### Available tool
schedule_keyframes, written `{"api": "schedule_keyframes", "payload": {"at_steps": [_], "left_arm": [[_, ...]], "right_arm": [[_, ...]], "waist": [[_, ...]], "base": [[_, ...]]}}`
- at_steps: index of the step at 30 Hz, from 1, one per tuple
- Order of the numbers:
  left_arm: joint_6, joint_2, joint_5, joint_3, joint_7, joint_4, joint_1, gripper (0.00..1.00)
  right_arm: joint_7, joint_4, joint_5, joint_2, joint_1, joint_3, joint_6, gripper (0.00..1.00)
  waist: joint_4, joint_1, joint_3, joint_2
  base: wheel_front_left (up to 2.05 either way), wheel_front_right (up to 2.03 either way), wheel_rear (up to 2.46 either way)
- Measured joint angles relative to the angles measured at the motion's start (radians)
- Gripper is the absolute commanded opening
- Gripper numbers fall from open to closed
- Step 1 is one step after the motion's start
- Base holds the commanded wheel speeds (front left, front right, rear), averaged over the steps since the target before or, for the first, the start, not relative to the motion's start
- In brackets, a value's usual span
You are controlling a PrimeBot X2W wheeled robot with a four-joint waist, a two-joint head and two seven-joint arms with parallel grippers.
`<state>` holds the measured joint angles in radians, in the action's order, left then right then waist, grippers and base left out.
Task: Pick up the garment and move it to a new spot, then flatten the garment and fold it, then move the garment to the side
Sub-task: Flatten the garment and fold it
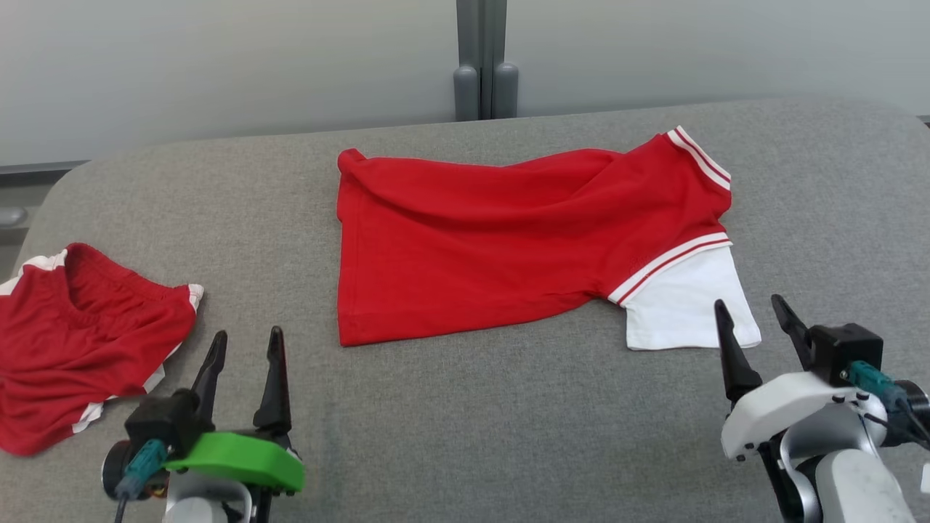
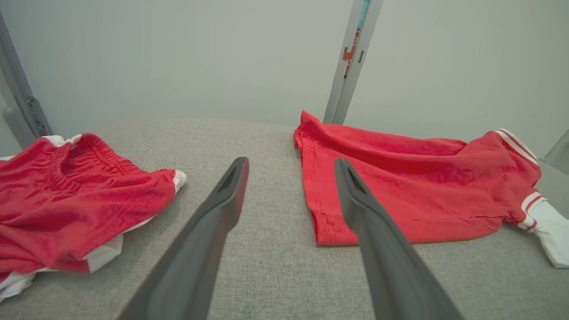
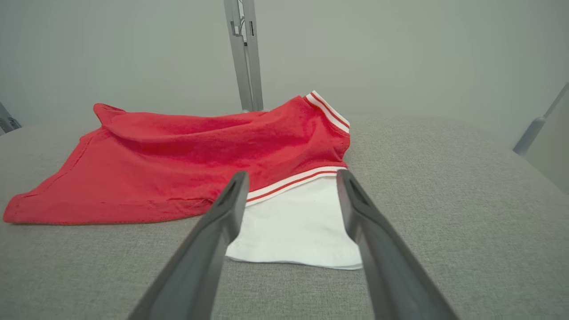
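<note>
A red shirt (image 1: 508, 240) with white-striped trim and a white sleeve (image 1: 683, 305) lies folded on the grey surface, middle to right. It also shows in the left wrist view as the shirt (image 2: 400, 186) and in the right wrist view as the shirt (image 3: 191, 164). My left gripper (image 1: 245, 349) stands open at the lower left, short of the shirt's near left corner, holding nothing. My right gripper (image 1: 755, 316) is open at the lower right, its fingertips just beside the white sleeve (image 3: 293, 222). Both sets of fingers are empty.
Red shorts (image 1: 80, 341) with white trim lie crumpled at the left edge, also seen as the shorts (image 2: 75, 195) in the left wrist view. The grey padded surface (image 1: 472, 421) ends at a pale wall with a grey post (image 1: 483, 58) behind.
</note>
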<state>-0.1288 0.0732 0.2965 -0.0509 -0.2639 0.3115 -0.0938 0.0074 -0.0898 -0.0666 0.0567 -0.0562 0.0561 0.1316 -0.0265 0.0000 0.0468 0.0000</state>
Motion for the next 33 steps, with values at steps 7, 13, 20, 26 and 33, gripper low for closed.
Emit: {"api": "schedule_keyframes", "payload": {"at_steps": [7,13,20,26,33], "left_arm": [[0.000,0.000,0.014,-0.072,0.161,0.117,-0.161,1.00],[0.037,-0.016,0.051,-0.107,0.316,0.254,-0.290,1.00],[0.083,-0.023,0.082,-0.149,0.368,0.344,-0.377,1.00],[0.098,-0.024,0.108,-0.183,0.362,0.371,-0.407,1.00],[0.125,-0.024,0.126,-0.206,0.370,0.382,-0.423,1.00]], "right_arm": [[0.208,-0.083,0.025,-0.004,-0.112,0.095,0.000,1.00],[0.300,-0.237,0.036,-0.006,-0.236,0.136,0.000,1.00],[0.319,-0.425,0.100,-0.008,-0.337,0.163,0.000,1.00],[0.317,-0.516,0.132,-0.006,-0.401,0.188,0.000,1.00],[0.319,-0.576,0.112,-0.002,-0.421,0.177,-0.001,1.00]], "waist": [[-0.002,0.0000,0.043,0.0000],[-0.006,0.0000,0.097,0.0000],[-0.014,0.0000,0.166,0.0000],[-0.016,0.0000,0.200,0.0000],[-0.011,0.0000,0.191,0.0000]], "base": [[0.00,0.00,0.00],[0.00,0.00,0.00],[0.00,0.00,0.00],[0.00,0.00,0.00],[0.00,0.00,0.00]]}}
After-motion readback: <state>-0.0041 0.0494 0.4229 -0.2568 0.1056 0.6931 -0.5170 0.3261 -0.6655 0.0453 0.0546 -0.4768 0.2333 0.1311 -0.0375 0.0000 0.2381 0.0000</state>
